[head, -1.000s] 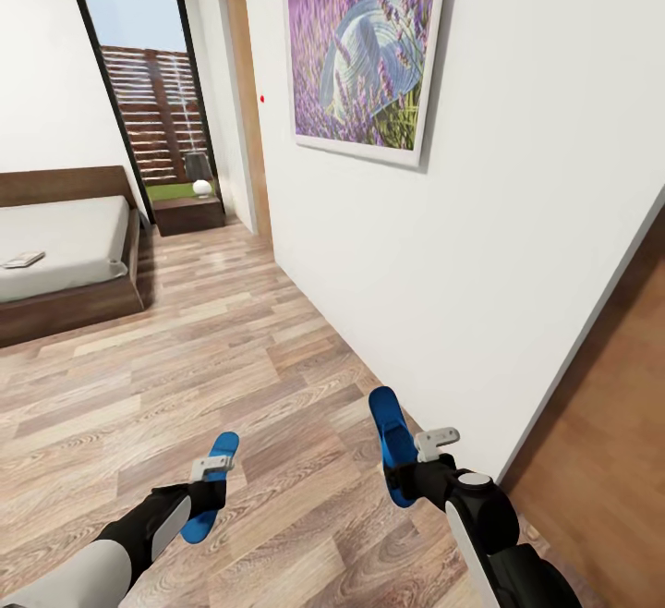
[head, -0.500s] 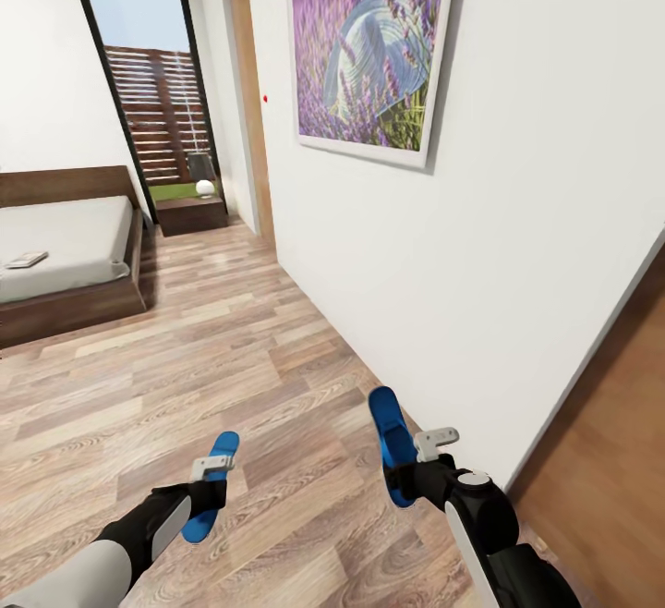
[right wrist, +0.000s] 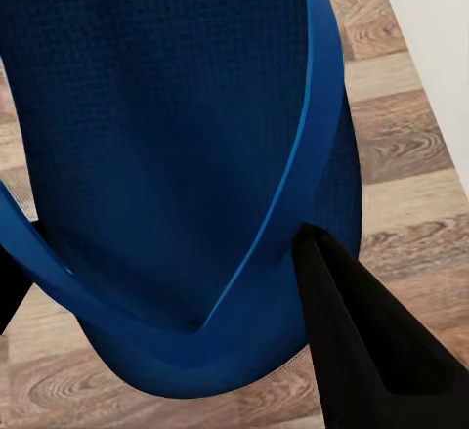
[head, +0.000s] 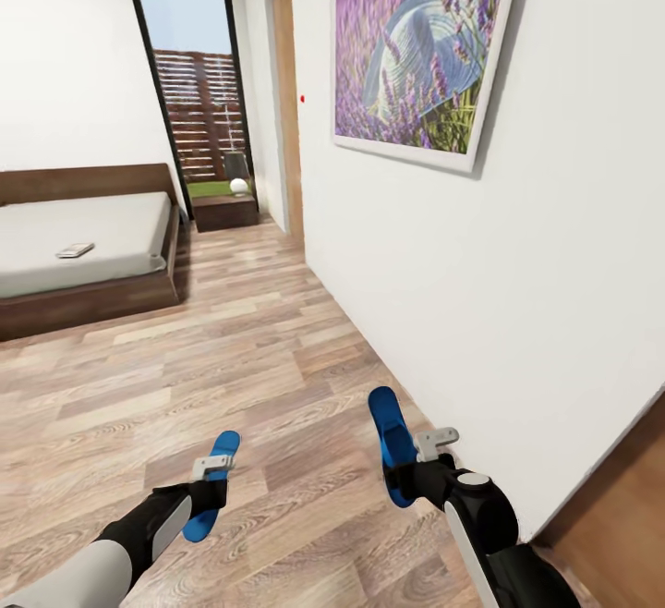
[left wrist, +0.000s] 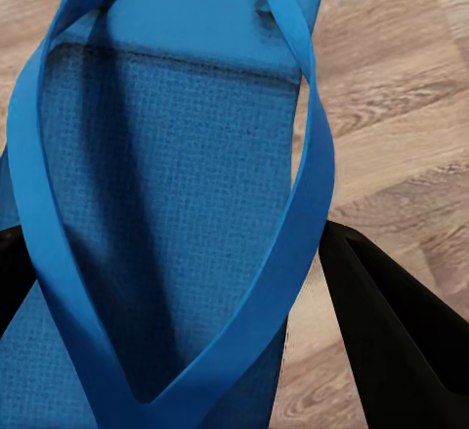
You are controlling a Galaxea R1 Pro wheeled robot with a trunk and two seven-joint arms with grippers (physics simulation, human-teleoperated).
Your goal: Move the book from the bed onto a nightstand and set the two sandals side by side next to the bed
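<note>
A: What is each pincer doing?

B: In the head view, the left pincer (head: 211, 488) at lower left is clamped on one blue sandal (head: 211, 484). The right pincer (head: 412, 471) at lower centre is clamped on the other sandal (head: 392, 442). Both sandals are held above the wood-plank floor (head: 231, 377).

A: Where are the bed and the book?

B: The bed (head: 88, 243) sits at middle left, dark-brown frame with a pale-grey mattress. The book (head: 75, 249) lies flat on the mattress. It is too small to read any lettering.

A: Anything else?

B: A low dark nightstand (head: 223, 212) stands beyond the bed, by a tall window (head: 199, 109) showing a slatted fence. A lavender picture (head: 420, 49) hangs on the white wall at upper right. No writing shows.
</note>
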